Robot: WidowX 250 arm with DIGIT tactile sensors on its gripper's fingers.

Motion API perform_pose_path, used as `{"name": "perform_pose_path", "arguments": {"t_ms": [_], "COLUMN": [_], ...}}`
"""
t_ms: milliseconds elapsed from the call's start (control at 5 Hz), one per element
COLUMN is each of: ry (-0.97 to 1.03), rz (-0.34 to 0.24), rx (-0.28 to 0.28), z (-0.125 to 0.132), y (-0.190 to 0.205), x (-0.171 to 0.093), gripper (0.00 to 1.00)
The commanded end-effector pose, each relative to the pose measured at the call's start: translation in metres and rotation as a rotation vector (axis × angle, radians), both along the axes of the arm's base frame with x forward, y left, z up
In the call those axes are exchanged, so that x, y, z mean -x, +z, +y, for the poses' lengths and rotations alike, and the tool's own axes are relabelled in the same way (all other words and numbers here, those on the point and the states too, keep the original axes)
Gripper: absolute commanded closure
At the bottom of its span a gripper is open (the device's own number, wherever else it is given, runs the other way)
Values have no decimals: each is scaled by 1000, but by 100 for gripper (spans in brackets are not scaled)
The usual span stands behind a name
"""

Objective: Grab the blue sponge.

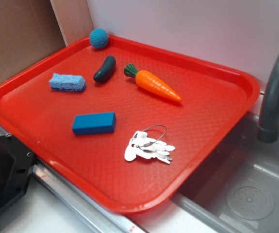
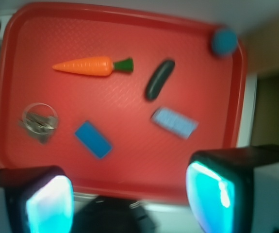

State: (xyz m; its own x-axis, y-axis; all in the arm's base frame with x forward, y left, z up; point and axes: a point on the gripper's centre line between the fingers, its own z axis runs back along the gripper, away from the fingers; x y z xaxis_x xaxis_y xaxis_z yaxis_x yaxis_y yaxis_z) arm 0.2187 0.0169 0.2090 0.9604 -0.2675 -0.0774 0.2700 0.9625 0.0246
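While the gripper hangs wide open and empty, high over the red tray's near rim, the blue sponge lies untouched beside the dark cucumber, so it's approach stage: next move needs travel over the sponge, then descent.

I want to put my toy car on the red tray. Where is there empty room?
The tray's near corner, below the keys and blue block, is bare. So is the right side, beyond the carrot. The back-left is crowded: blue sponge, cucumber, teal ball.
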Motion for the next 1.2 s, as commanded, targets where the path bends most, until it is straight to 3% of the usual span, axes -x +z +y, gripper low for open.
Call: {"name": "perform_pose_path", "arguments": {"t_ms": [0,400,600,800,1000], "ry": [-469,-868,-862,-698,-698], "rz": [101,65,41,48,48], "rx": [-5,-3,3,10,10], "z": [3,4,11,22,22], "y": [-43,-62,-69,-69,-69], "x": [-5,-1,-3,0,0], "gripper": [0,0,0,0,0]}}
